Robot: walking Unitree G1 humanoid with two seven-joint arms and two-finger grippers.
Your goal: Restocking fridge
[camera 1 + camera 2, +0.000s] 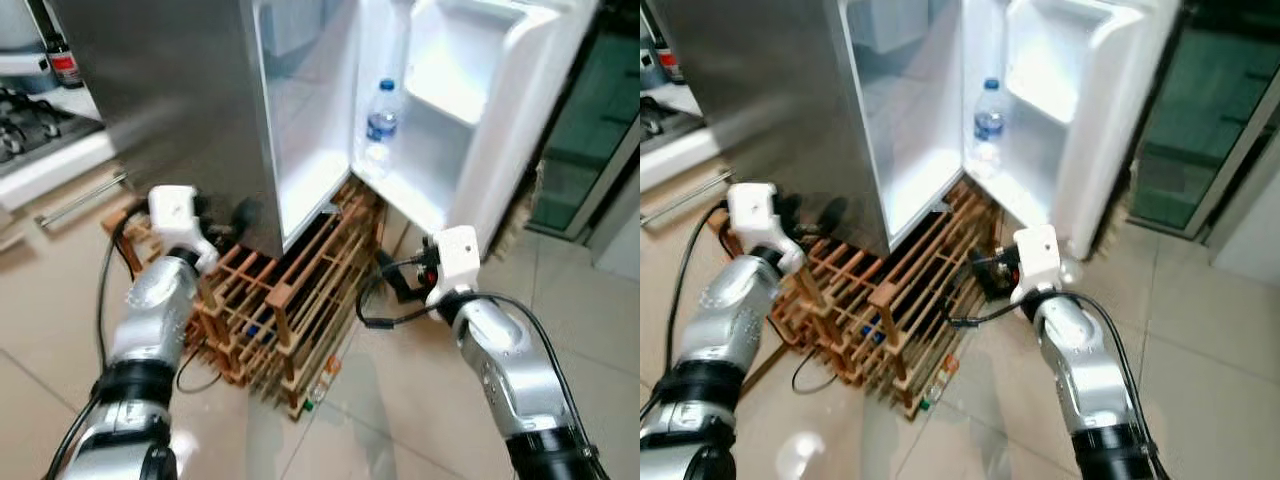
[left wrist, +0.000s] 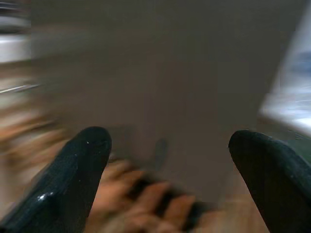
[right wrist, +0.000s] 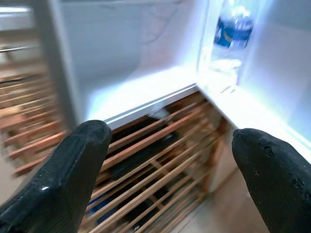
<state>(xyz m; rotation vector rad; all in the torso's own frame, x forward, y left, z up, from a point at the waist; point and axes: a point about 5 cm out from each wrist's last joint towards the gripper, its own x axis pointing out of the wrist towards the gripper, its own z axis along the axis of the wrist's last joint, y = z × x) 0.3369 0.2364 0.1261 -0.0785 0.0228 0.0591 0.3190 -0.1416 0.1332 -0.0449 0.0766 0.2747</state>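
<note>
Two tools are raised in front of the open fridge (image 1: 200, 110), both empty with fingers spread wide. Ahead of the right tool (image 3: 165, 174) and above it, a water bottle (image 1: 381, 112) stands upright in the door shelf (image 1: 440, 115). Just below and ahead of the left tool (image 2: 167, 179) sits a wooden rack (image 1: 290, 310), the fridge resting on it. That bottle looks light, smooth and a bit slippery; I'd grip it around the middle, below the label.
</note>
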